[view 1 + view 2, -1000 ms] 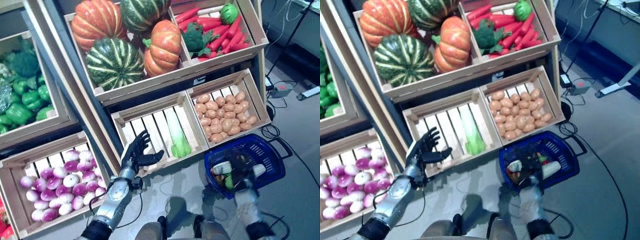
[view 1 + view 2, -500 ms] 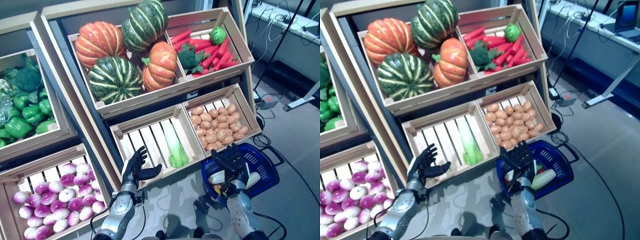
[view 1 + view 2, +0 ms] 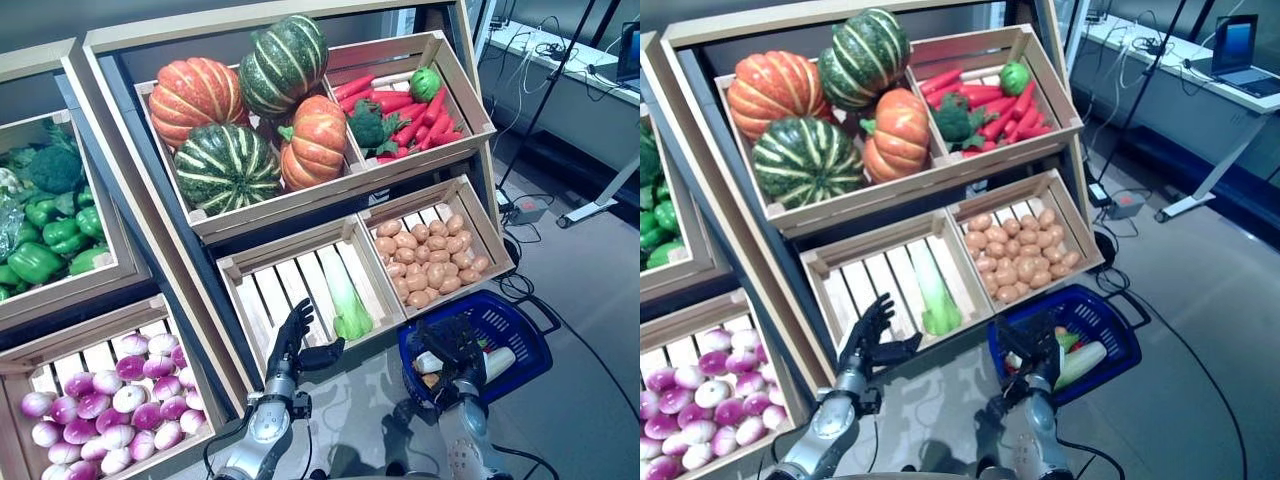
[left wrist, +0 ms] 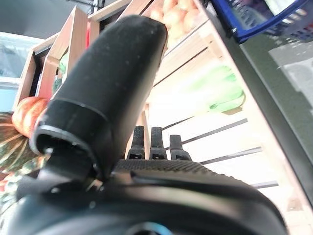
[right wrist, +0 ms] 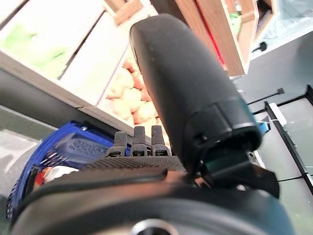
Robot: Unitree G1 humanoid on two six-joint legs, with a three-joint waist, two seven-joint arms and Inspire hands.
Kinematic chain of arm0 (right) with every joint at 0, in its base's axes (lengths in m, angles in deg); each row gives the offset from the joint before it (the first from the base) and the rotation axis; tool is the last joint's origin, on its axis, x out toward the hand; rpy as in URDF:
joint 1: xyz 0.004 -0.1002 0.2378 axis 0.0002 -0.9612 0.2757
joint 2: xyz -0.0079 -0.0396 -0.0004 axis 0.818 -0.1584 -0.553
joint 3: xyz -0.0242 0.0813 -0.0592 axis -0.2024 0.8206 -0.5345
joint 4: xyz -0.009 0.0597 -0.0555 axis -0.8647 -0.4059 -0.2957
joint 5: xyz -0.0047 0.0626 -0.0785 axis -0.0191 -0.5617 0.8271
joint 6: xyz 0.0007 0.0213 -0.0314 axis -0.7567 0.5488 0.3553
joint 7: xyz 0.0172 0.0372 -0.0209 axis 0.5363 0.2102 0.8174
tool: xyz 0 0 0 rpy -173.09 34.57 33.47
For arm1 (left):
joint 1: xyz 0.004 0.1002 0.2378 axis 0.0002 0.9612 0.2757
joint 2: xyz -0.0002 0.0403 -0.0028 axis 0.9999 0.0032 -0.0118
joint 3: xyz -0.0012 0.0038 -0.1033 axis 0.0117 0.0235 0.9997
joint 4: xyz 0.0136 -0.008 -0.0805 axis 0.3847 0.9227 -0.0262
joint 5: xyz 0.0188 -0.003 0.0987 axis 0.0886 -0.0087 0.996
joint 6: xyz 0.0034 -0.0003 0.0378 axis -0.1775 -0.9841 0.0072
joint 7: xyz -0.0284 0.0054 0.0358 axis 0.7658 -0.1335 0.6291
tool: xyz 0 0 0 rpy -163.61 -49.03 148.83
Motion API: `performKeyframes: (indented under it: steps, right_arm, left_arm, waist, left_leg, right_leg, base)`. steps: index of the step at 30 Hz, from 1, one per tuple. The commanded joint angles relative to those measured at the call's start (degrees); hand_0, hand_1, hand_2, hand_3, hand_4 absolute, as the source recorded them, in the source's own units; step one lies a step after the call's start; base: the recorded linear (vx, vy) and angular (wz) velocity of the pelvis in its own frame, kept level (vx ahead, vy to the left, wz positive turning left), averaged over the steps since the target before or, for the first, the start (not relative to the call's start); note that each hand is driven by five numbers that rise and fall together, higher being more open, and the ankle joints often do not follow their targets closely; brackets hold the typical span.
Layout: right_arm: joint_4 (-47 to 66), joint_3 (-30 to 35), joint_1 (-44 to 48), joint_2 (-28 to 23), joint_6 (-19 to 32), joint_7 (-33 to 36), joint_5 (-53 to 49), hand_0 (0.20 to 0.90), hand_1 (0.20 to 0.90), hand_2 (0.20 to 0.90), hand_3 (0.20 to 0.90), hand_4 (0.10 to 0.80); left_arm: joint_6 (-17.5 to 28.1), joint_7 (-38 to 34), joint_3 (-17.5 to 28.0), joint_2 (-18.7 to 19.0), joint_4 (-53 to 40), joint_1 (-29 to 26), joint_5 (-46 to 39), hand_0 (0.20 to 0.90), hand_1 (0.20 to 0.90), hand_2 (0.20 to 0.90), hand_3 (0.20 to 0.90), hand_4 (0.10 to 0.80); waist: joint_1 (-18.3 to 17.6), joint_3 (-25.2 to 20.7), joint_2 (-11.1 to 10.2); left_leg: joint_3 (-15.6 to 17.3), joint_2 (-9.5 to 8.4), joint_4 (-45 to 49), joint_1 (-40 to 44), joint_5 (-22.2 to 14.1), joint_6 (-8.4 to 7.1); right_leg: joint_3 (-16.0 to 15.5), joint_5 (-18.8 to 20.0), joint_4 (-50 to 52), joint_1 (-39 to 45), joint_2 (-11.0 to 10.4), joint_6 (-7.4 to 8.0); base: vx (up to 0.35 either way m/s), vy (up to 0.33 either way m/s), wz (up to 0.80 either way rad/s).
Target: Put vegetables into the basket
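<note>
Over the blue basket (image 3: 520,330), the right hand (image 3: 452,345) hovers, fingers straight.

4 pumpkins (image 3: 229,165), 1 blue basket (image 3: 520,330), 1 pale green cabbage (image 3: 345,298), 2 broccoli heads (image 3: 368,127), 2 robot hands (image 3: 290,345)

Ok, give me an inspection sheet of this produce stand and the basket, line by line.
Surface: grey floor in front of tilted wooden crates.
Job's things: blue basket on the floor, already holding a few vegetables; green leafy vegetable alone in the slatted crate; potatoes in the crate beside it.
Clutter: pumpkins, red peppers, green peppers, purple-white onions in other crates.
Hands: left hand open at the slatted crate's front edge, empty; right hand open over the basket, empty.
Cables: black cables and a power brick on the floor.
Surroundings: desk at the far right.
</note>
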Motion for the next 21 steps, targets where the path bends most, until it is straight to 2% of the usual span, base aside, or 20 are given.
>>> performKeyframes:
  steps: [1,4,6,8,10,12,13,15,16,17,19,21]
  right_arm:
    - [4.46,0.18,2.13,-1.49,5.3,-2.24,0.89,0.9,0.9,0.9,0.9,0.8]
    - [5.05,1.53,2.92,-2.55,7.1,-3.37,-0.44,0.9,0.9,0.9,0.9,0.8]
    - [5.24,2.08,3.27,-2.92,8.47,-3.79,-1.36,0.9,0.9,0.9,0.9,0.8]
    - [4.92,2.69,4.0,-3.15,9.72,-4.18,-2.34,0.9,0.9,0.9,0.9,0.8]
    - [4.04,4.01,3.92,-2.37,10.25,-3.89,-4.86,0.9,0.9,0.9,0.9,0.8]
    - [4.59,4.55,2.85,-1.31,10.68,-4.1,-5.54,0.9,0.9,0.9,0.9,0.8]
    - [4.79,4.9,1.87,-0.65,10.94,-4.07,-5.1,0.9,0.9,0.9,0.9,0.8]
    - [4.41,5.92,-0.03,0.92,11.5,-3.59,-5.64,0.9,0.9,0.9,0.9,0.8]
    - [4.41,5.95,-0.12,0.98,11.61,-3.54,-5.66,0.9,0.9,0.9,0.9,0.8]
    - [4.64,6.02,-0.77,1.6,11.07,-3.71,-5.71,0.9,0.9,0.9,0.9,0.8]
    - [4.69,6.1,-0.74,1.96,10.19,-3.6,-5.7,0.9,0.9,0.9,0.9,0.8]
    - [5.18,4.79,-0.19,2.16,9.03,-3.71,-4.75,0.9,0.9,0.9,0.9,0.8]
  left_arm:
    - [8.49,2.1,2.49,-0.31,-4.62,-1.29,0.32,0.9,0.9,0.9,0.9,0.8]
    - [8.31,0.82,2.46,0.64,-7.71,-1.51,0.44,0.9,0.9,0.9,0.9,0.8]
    - [8.1,0.52,2.35,0.76,-8.22,-2.64,0.67,0.9,0.9,0.9,0.9,0.8]
    - [8.24,0.75,2.52,0.63,-8.01,-4.36,2.33,0.9,0.9,0.9,0.9,0.8]
    - [6.91,0.83,2.78,1.88,-7.8,-6.99,2.69,0.9,0.9,0.9,0.9,0.8]
    - [7.68,1.64,2.96,2.41,-7.88,-6.87,3.12,0.9,0.9,0.9,0.9,0.8]
    - [7.77,2.04,3.04,2.85,-8.28,-6.34,3.63,0.9,0.9,0.9,0.9,0.8]
    - [7.59,3.28,2.81,3.77,-8.51,-4.6,2.67,0.9,0.9,0.9,0.9,0.8]
    - [7.64,3.32,2.85,3.8,-8.53,-4.5,2.66,0.9,0.9,0.9,0.9,0.8]
    - [7.75,3.12,3.14,4.29,-8.79,-3.58,3.05,0.9,0.9,0.9,0.9,0.8]
    - [6.99,2.64,3.54,4.49,-9.36,-3.34,2.75,0.9,0.9,0.9,0.9,0.8]
    - [6.65,0.21,3.94,4.58,-10.43,-3.55,2.54,0.9,0.9,0.9,0.9,0.8]
  waist:
    - [0.3,2.55,-0.67]
    - [2.25,3.64,1.17]
    - [3.48,3.96,1.02]
    - [4.57,3.9,0.61]
    - [4.72,2.78,0.04]
    - [4.6,2.39,0.02]
    - [4.58,2.0,-0.12]
    - [4.27,1.11,0.18]
    - [4.32,1.04,0.16]
    - [3.68,1.01,1.27]
    - [3.31,1.23,1.57]
    - [2.97,1.71,2.29]
  left_leg:
    - [-0.1,1.48,8.26,-6.02,6.63,0.32]
    - [-2.5,3.2,-9.53,-7.08,12.17,-1.22]
    - [-3.89,3.34,-15.45,-8.65,14.34,-1.8]
    - [-4.45,2.86,-17.7,-9.96,14.12,-1.84]
    - [-2.08,1.86,-14.72,-9.05,9.75,-0.12]
    - [-1.16,1.62,-12.93,-8.91,8.58,0.62]
    - [-1.06,1.06,-12.64,-8.3,8.07,1.53]
    - [-0.91,-0.26,-13.07,-5.57,7.1,3.42]
    - [-0.81,-0.33,-13.17,-5.44,7.07,3.52]
    - [-0.2,0.27,-14.97,-1.69,6.45,3.79]
    - [0.51,0.69,-16.53,0.8,6.48,3.43]
    - [1.08,1.95,-18.77,3.95,6.52,2.27]
  right_leg:
    - [1.28,7.76,-4.73,4.22,1.92,-3.0]
    - [2.9,5.45,-5.46,7.14,3.11,-1.6]
    - [3.78,4.68,-6.37,9.08,2.58,-0.83]
    - [3.77,3.98,-6.96,10.31,1.65,-0.13]
    - [0.68,1.51,-3.44,11.14,-1.58,1.5]
    - [-0.11,0.17,-0.72,11.31,-2.38,1.91]
    - [-0.48,0.67,2.19,11.01,-2.97,2.45]
    - [-1.9,7.54,12.8,7.12,-4.98,3.87]
    - [-1.82,7.7,13.48,6.65,-5.13,3.97]
    - [-3.61,9.53,17.3,1.82,-5.47,4.01]
    - [-5.2,10.1,16.02,0.05,-6.11,3.89]
    - [-7.99,9.93,7.49,-1.16,-7.42,2.99]
  base:
    - [0.203,0.13,-0.04]
    - [0.291,0.22,-0.13]
    - [0.237,0.192,0.12]
    - [0.166,0.18,0.04]
    - [0.263,0.256,-0.29]
    - [0.265,0.197,-0.69]
    - [0.335,0.205,-0.64]
    - [0.307,0.194,-0.19]
    - [0.26,0.166,0.02]
    - [0.216,0.099,0.03]
    - [0.191,0.04,-0.11]
    - [0.124,-0.118,-0.11]
